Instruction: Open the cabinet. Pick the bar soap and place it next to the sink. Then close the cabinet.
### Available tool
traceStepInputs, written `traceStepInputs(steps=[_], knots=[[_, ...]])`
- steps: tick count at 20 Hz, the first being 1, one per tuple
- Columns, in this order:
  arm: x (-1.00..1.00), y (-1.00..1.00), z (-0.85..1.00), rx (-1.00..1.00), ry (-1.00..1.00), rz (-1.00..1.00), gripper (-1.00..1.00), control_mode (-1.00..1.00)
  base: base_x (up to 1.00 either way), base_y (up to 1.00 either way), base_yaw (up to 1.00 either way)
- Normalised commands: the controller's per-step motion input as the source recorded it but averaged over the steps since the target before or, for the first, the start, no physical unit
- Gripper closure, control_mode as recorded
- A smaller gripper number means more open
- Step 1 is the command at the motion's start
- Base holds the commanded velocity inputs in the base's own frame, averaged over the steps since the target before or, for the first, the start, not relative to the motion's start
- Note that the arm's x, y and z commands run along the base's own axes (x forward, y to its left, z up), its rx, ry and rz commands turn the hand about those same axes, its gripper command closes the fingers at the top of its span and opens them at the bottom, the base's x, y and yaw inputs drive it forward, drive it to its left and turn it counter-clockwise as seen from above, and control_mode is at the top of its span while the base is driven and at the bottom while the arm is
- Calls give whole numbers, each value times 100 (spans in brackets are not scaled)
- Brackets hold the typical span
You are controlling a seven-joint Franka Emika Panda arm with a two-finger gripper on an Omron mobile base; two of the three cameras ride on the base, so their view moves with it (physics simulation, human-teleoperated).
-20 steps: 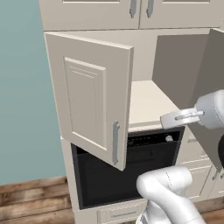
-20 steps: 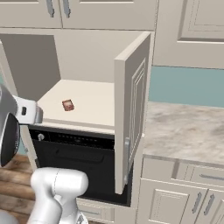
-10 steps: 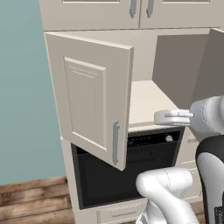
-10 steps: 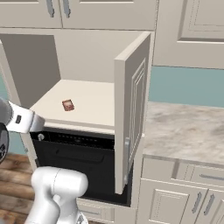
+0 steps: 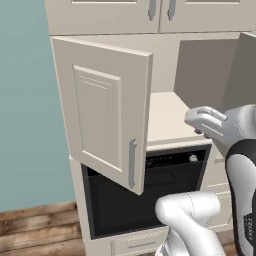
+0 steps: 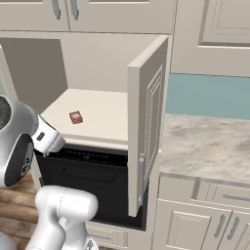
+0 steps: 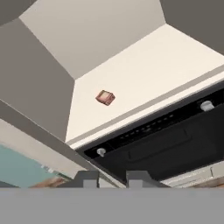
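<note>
The cabinet (image 6: 105, 58) stands with both doors swung wide, above a black oven (image 5: 150, 195), with the bench (image 6: 210, 146) to its right. The bar soap (image 6: 75, 116) lies on the cabinet floor, left of middle, well apart from my pincer (image 7: 111, 178), whose fingertips stand slightly apart, holding nothing.

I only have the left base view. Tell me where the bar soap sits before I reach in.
Observer: The bar soap lies on the cabinet floor, toward the left side, apart from the walls.
Operator: Report the right door.
Observer: It stands swung wide open, edge toward the robot.
Operator: Give me what the hand camera faces.
Observer: It looks into the cabinet interior, with the soap ahead of the gripper and the black oven just below the shelf edge.
</note>
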Motion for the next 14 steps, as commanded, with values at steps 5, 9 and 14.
traceStepInputs(steps=[5, 9, 14], knots=[[87, 0, -29, 19, 10, -12, -100, -100, 0, 0, 0], [79, 0, -32, 18, 7, -7, -100, -100, 0, 0, 0], [66, 16, -31, 16, 9, 0, -100, -100, 0, 0, 0]])
